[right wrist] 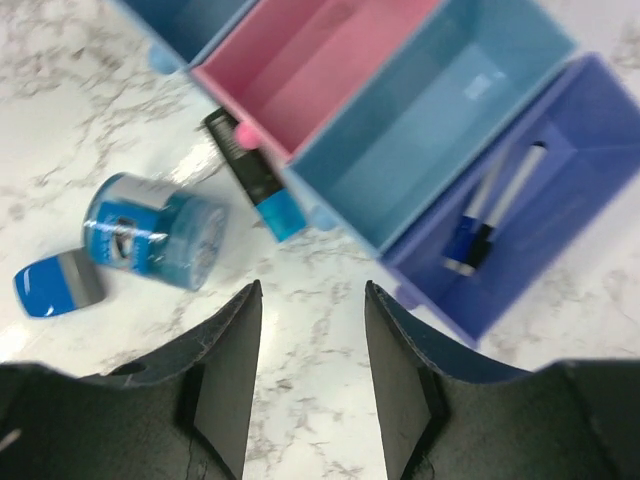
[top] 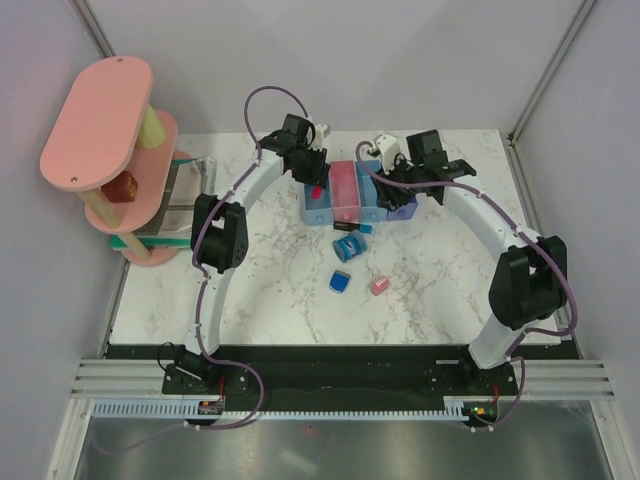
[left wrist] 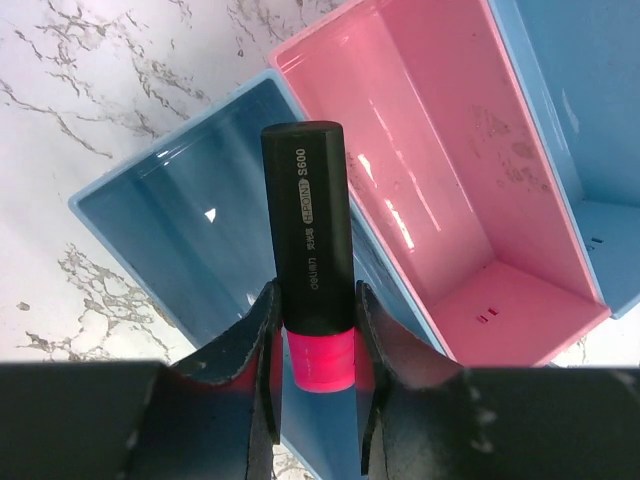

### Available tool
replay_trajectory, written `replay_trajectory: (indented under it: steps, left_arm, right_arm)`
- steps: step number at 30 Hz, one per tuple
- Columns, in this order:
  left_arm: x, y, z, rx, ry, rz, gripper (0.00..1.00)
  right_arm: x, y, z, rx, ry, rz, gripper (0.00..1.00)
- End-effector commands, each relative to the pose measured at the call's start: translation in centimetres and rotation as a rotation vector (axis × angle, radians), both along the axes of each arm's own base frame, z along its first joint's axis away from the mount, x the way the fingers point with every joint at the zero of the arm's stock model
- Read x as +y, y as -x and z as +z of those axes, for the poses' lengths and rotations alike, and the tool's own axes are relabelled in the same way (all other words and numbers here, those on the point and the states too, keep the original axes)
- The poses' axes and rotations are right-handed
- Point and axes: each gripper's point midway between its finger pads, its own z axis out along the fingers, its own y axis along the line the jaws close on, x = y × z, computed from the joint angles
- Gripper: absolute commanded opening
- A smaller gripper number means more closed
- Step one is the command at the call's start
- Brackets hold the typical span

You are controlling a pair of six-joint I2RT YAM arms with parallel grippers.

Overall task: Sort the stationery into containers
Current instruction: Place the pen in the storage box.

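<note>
My left gripper (top: 315, 183) is shut on a black marker with a pink cap (left wrist: 308, 240), gripping it at the cap end, and holds it above the leftmost light blue bin (left wrist: 170, 225). The pink bin (left wrist: 430, 170) and second light blue bin (left wrist: 590, 110) lie beside it. My right gripper (right wrist: 312, 300) is open and empty above the marble, just in front of the bins. Two thin pens lie in the purple-blue bin (right wrist: 560, 160). A blue-capped marker (right wrist: 255, 180), round blue roll (right wrist: 155, 230) and blue wedge (right wrist: 55, 283) lie on the table. The pink eraser (top: 379, 286) lies further forward.
A pink tiered shelf tower (top: 110, 150) stands at the far left of the marble table (top: 250, 300). The four joined bins (top: 345, 190) sit at the back centre. Grey walls close in the back and sides.
</note>
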Motion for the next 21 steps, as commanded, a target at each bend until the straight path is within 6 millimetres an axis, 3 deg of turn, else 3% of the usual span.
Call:
replay_trajectory:
  steps: [1, 13, 17, 21]
  left_arm:
    - [-0.6, -0.9, 0.8, -0.039, 0.034, 0.001, 0.3]
    - [0.0, -0.3, 3.0, -0.076, 0.024, 0.001, 0.69]
    - [0.2, 0.0, 4.4, -0.105, 0.02, -0.015, 0.71]
    - [0.2, 1.3, 7.8, -0.152, 0.053, -0.062, 0.72]
  right_arm:
    - [1.8, 3.5, -1.0, 0.061, 0.022, 0.124, 0.53]
    - [1.8, 5.3, -4.9, 0.163, 0.072, 0.154, 0.53]
    - [1.0, 5.7, -6.6, 0.191, 0.113, 0.149, 0.53]
    - [0.3, 6.1, -9.0, 0.232, 0.164, 0.157, 0.53]
